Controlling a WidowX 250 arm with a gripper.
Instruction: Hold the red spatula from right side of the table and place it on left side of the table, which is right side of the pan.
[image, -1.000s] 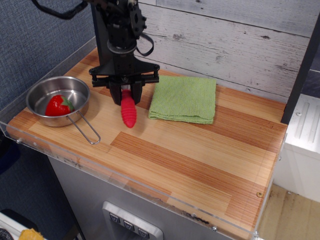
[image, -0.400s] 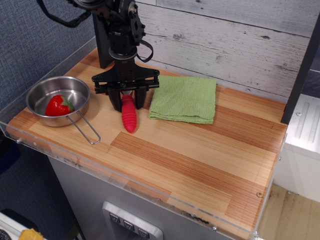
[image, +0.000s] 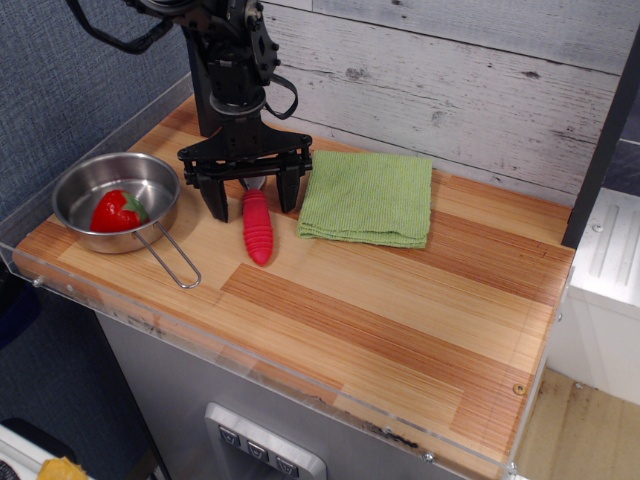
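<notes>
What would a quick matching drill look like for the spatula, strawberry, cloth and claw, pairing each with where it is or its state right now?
Things:
1. spatula
2. strawberry
3. cloth
4. claw

Place or state:
A. inside the pan
B. open, fingers either side of the red handle
C. lying on the table, between pan and cloth
D. folded, right of the spatula

Pairs: 1-C, 2-A, 3-D, 4-B

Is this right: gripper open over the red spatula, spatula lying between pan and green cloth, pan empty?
Not quite. The pan isn't empty: observation.image shows a red strawberry toy in it. The rest holds: gripper open over the red spatula, between pan and green cloth.
</notes>
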